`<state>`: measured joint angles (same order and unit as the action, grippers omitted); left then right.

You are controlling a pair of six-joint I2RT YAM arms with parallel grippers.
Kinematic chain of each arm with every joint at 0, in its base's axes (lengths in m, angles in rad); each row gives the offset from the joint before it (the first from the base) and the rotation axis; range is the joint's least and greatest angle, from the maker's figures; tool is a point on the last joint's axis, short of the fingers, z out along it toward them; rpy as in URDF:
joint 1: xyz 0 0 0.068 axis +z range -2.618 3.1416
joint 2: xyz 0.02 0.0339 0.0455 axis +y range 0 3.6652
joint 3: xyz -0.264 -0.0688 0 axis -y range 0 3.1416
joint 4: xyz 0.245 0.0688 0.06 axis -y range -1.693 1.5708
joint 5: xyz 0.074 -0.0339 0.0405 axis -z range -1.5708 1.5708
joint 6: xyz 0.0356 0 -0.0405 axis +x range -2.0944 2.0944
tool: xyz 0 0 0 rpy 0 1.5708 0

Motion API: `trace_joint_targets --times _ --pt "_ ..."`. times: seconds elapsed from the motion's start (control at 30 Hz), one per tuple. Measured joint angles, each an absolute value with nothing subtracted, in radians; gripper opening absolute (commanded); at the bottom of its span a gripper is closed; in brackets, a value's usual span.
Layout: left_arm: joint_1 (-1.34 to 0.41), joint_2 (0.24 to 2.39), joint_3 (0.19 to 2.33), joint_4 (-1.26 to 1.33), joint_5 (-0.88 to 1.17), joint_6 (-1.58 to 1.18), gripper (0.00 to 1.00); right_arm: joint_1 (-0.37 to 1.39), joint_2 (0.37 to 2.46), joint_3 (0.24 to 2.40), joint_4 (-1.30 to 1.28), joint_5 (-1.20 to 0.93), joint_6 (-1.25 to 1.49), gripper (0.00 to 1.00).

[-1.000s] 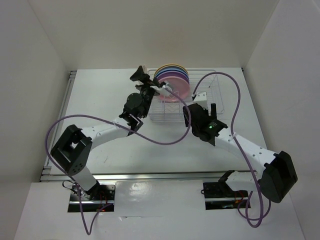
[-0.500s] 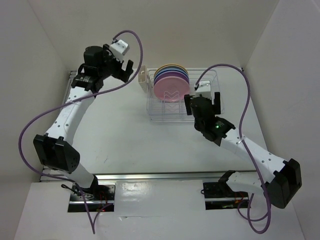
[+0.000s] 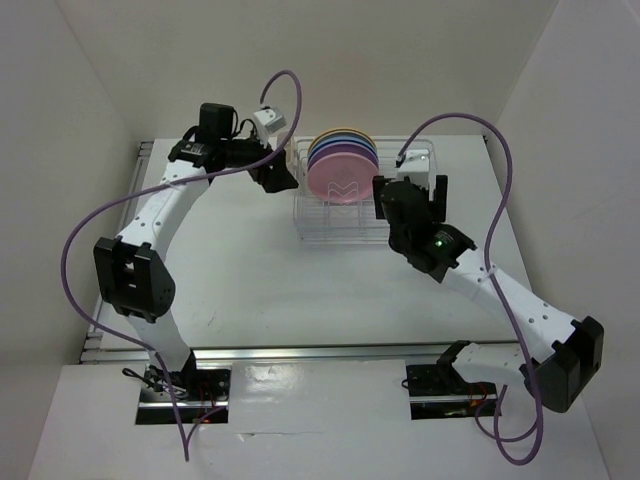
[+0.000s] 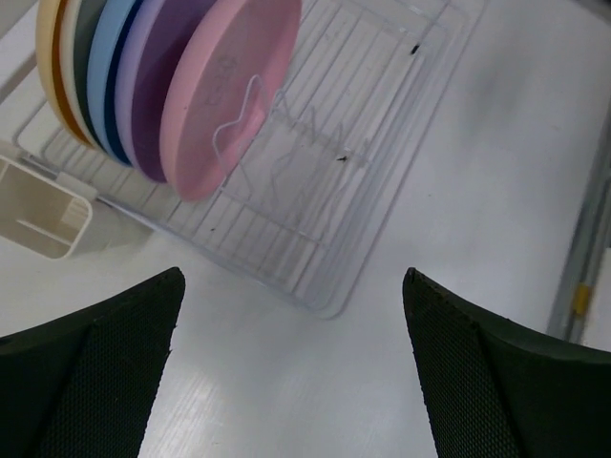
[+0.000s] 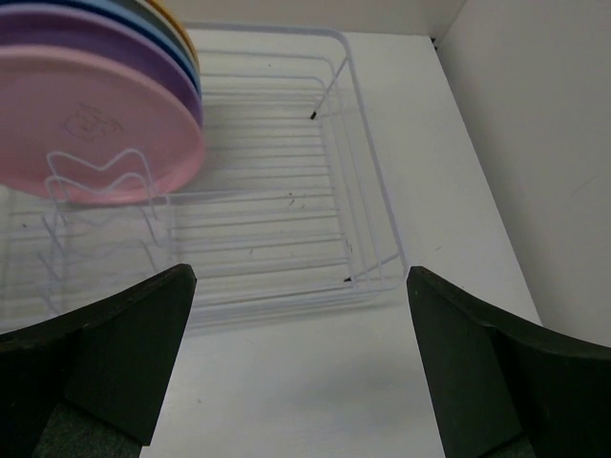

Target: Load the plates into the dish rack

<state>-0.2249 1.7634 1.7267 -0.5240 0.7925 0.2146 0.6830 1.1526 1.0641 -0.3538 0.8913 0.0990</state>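
Note:
Several plates (image 3: 341, 166) stand on edge side by side in the left half of the white wire dish rack (image 3: 330, 226). The pink plate (image 4: 229, 86) is at the front, with purple, light blue and yellow-orange ones behind it. In the right wrist view the pink plate (image 5: 91, 124) leans against a bent slot wire, and the right half of the rack (image 5: 372, 181) holds nothing. My left gripper (image 3: 277, 177) hangs open just left of the rack, above the table, with nothing between its fingers (image 4: 95, 372). My right gripper (image 3: 410, 192) stands open over the rack's near right part, also with nothing in it.
A small cream cutlery holder (image 4: 38, 215) hangs on the rack's left end, close to my left gripper. White walls close in the table at the back and on both sides. A metal rail (image 3: 135, 210) runs along the left edge. Purple cables loop over both arms.
My left arm pulled away from the pink plate, swung up to the far left corner, and has come back down beside the rack's left end. The right arm rose a little.

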Motion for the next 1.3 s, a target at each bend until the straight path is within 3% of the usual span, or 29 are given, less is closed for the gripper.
trace_joint_targets --times 0.33,0.57,0.8,1.07,1.3 --pt "-0.372 1.896 1.895 -0.498 0.642 0.284 1.00 0.729 1.361 1.201 -0.297 0.894 0.012 1.00" --pt "-0.320 1.918 1.974 -0.410 0.693 0.198 1.00 0.802 1.457 1.273 -0.142 0.998 -0.176 1.00" --pt "-0.238 1.929 2.034 -0.269 0.664 0.017 1.00 0.834 1.374 1.275 -0.099 1.159 -0.265 1.00" --pt "-0.189 1.769 1.695 0.070 0.509 -0.194 1.00 0.732 1.301 1.330 0.164 1.123 -0.561 1.00" --pt "-0.244 1.735 1.707 0.101 0.482 -0.205 1.00 0.695 1.254 1.325 0.311 1.061 -0.665 1.00"
